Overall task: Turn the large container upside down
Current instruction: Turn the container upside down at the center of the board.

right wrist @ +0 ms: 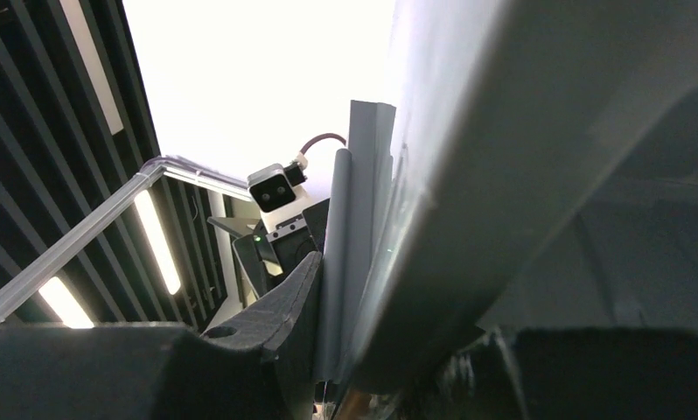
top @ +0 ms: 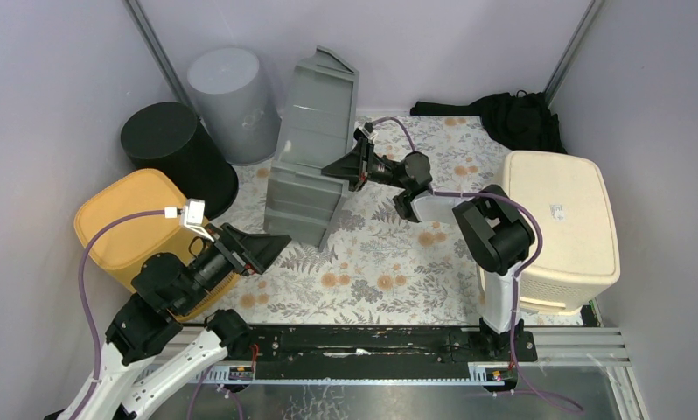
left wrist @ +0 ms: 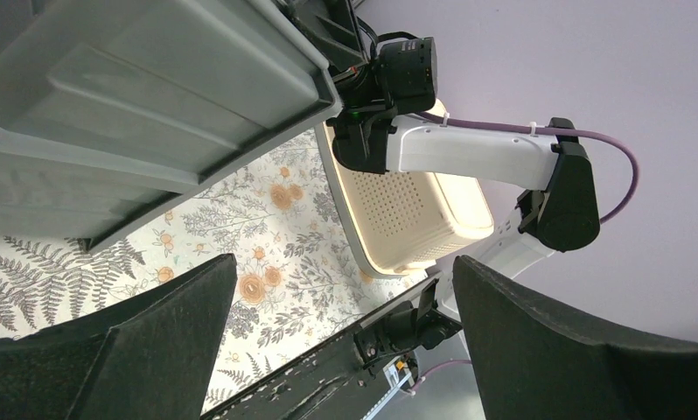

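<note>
The large grey container (top: pixel 310 149) stands tilted on its lower end on the floral mat, with its far end raised toward the back wall. My right gripper (top: pixel 344 171) is shut on its right rim; in the right wrist view (right wrist: pixel 363 350) a dark finger (right wrist: pixel 275 324) presses the grey wall (right wrist: pixel 547 175). My left gripper (top: pixel 271 248) is open and empty, just left of the container's lower corner and apart from it. In the left wrist view the open gripper (left wrist: pixel 345 341) points under the container (left wrist: pixel 153 96).
A black bin (top: pixel 175 149) and a grey bin (top: pixel 232 92) stand upside down at the back left. A yellow container (top: pixel 131 219) is under my left arm. A cream basket (top: pixel 560 223) is at the right, a black cloth (top: pixel 516 114) behind it.
</note>
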Available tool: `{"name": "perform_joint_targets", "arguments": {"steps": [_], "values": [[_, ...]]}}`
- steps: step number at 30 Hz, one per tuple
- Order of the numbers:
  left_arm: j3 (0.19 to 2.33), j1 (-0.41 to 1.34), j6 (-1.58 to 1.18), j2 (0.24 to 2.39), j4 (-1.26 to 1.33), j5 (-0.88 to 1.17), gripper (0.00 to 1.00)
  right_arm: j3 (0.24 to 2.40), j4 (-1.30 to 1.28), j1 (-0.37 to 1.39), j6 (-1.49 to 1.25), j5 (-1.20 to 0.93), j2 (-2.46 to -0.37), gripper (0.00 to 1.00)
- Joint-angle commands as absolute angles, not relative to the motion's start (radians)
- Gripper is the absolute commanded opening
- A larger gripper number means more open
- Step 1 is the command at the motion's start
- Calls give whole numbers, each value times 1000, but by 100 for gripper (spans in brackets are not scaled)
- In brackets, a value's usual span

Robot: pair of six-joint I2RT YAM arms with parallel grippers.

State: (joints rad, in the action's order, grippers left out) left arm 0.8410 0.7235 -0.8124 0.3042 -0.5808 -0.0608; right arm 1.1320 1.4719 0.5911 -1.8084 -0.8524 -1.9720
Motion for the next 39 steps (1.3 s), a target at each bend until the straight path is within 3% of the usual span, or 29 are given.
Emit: {"name": "perform_joint_targets", "arguments": {"steps": [1, 6, 17, 39], "values": [[864, 718, -792, 295, -583, -80, 100, 1189, 1703, 597, -1738, -766, -1988, 0], [868, 717, -790, 296, -584, -81, 100, 1136, 1703, 595, -1723, -773, -2022, 2], [865, 719, -788, 309, -579, -82, 100, 1028, 1702, 574, -1710, -801, -2035, 24], [851, 718, -791, 338, -544, -62, 100, 920, 1685, 532, -1712, -843, -2049, 44]]}}
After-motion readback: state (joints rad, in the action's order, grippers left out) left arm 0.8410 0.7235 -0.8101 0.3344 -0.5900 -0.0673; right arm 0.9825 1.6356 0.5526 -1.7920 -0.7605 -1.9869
